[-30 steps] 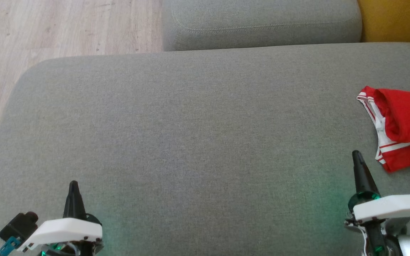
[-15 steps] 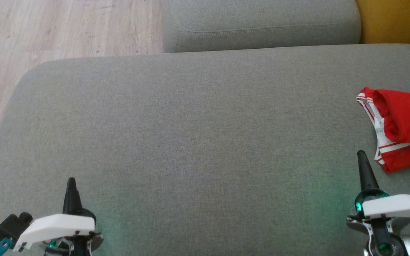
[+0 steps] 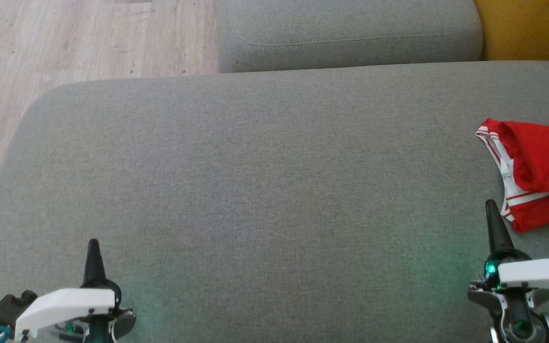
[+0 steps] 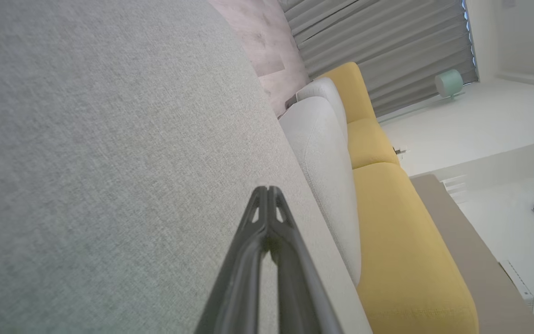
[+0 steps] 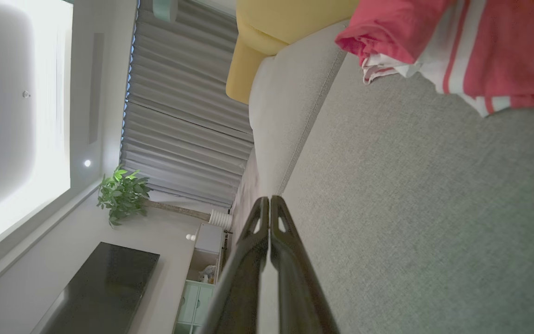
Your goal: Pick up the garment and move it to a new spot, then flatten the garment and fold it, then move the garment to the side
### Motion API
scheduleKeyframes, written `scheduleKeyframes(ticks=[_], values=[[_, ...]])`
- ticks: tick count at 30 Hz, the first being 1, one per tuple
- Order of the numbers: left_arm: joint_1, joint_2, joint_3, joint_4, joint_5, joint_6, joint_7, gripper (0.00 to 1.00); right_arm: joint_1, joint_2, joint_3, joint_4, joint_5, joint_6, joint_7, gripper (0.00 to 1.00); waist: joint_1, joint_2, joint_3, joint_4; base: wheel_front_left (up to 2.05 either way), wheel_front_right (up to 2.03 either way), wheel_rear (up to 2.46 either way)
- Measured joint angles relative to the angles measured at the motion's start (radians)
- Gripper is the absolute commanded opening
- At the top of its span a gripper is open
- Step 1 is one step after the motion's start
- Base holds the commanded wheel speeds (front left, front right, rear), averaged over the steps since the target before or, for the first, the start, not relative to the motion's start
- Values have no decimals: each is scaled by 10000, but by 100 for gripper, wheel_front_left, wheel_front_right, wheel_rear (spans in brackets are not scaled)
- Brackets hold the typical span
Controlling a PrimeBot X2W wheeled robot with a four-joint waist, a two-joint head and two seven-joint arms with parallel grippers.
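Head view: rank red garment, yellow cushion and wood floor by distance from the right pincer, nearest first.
From the right pincer:
1. Red garment: just ahead and to the right of the tips, lying on the grey seat.
2. Yellow cushion: far right corner, behind the seat.
3. Wood floor: far left, past the seat's edge.
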Motion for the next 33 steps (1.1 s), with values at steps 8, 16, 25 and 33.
scheduleKeyframes(ticks=[8,16,25,33], values=[[-8,-96,163,-17,-880,-173,205,0,-105,-2,-105,161,907,0,2,0,0,0,-37,-1,0,0,0],[-43,-184,345,-29,-1772,-343,389,0,-220,-4,-176,353,1778,0,6,0,0,0,-74,-2,0,0,0],[-204,-268,593,-69,-2765,-514,652,0,-321,-6,-278,541,2803,0,21,0,0,0,-118,-4,0,0,0],[-204,-339,719,-73,-3662,-692,830,0,-522,-6,-399,708,3685,0,92,0,0,0,-154,-4,0,0,0]])
